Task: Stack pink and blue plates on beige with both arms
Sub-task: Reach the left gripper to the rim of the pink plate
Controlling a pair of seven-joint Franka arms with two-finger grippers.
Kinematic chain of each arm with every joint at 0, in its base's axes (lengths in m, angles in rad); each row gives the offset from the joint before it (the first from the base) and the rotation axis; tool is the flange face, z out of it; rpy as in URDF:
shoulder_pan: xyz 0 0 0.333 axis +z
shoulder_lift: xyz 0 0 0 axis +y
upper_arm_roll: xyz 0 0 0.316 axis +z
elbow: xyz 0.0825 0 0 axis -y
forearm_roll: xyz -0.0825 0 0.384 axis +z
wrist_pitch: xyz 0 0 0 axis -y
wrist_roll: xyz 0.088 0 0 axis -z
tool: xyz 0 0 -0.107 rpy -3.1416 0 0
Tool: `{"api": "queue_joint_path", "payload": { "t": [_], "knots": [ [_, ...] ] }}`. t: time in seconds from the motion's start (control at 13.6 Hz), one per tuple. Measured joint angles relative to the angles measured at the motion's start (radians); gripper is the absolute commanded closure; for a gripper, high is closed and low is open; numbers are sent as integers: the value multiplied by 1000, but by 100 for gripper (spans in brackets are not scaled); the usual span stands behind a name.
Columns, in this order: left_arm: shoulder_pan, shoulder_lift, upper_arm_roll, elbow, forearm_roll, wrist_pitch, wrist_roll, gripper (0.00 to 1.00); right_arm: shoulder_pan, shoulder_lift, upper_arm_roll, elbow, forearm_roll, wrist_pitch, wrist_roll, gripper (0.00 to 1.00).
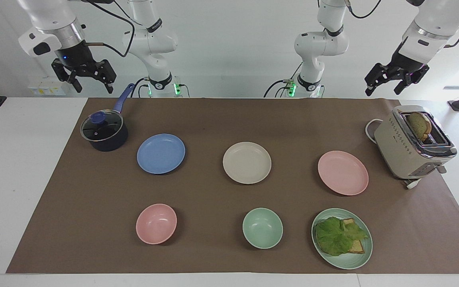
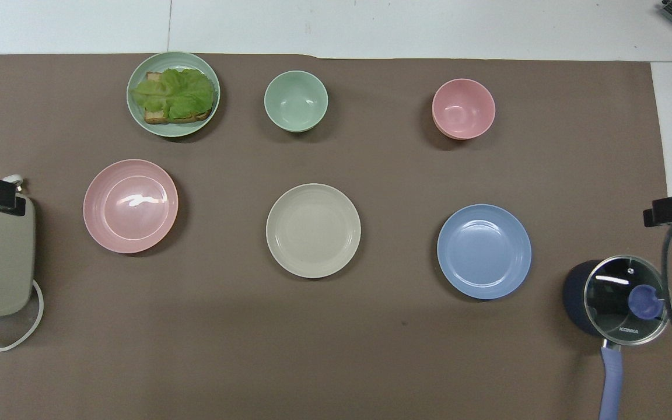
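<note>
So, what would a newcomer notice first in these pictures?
Probably the row of three plates: the blue plate toward the right arm's end, the beige plate in the middle, the pink plate toward the left arm's end. Next, the green plate holding lettuce on toast, farther from the robots than the pink one.

Both arms wait raised, left tool (image 1: 397, 79) and right tool (image 1: 84, 77) open.

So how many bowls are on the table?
2. The pink bowl lies toward the right arm's end; the green bowl sits mid-table, farther from the robots than the beige plate. None seems hidden.
</note>
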Motion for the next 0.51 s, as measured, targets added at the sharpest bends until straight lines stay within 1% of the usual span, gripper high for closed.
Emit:
{"api": "queue_joint_path", "payload": {
  "t": [0.29, 0.37, 0.51],
  "knots": [
    [0, -1, -1, -9, 0, 1, -1, 0, 0, 0, 0, 0, 0, 0, 0, 0],
    [1, -2, 1, -28, 0, 9, -3, 0, 0, 0, 0, 0, 0, 0, 0, 0],
    [3, -5, 11, -111, 0, 70, -3, 0, 0, 0, 0, 0, 0, 0, 0, 0]
  ]
}}
